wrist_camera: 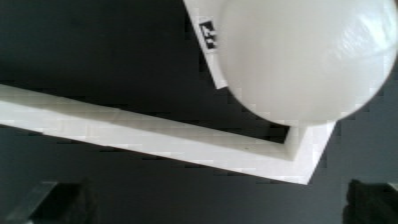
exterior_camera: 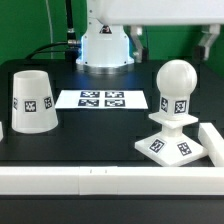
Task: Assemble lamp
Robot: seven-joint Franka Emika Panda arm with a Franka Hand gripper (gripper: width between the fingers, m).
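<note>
The white round bulb [exterior_camera: 176, 85] stands upright on its neck on the flat square base [exterior_camera: 170, 146] at the exterior view's right. The white cone shade [exterior_camera: 33, 100] stands apart at the exterior view's left, narrow end up. All carry black-and-white tags. My gripper shows at the top of the exterior view. In the wrist view the gripper [wrist_camera: 214, 205] is open and empty, with dark fingertips [wrist_camera: 54, 200] wide apart at the picture's edge. The bulb [wrist_camera: 294, 55] fills much of that view, apart from the fingers.
The marker board [exterior_camera: 102, 99] lies flat in the middle of the black table. A white raised wall [exterior_camera: 100, 180] runs along the front and turns up the right side; its corner shows in the wrist view [wrist_camera: 267, 150]. The robot's base [exterior_camera: 105, 45] stands behind.
</note>
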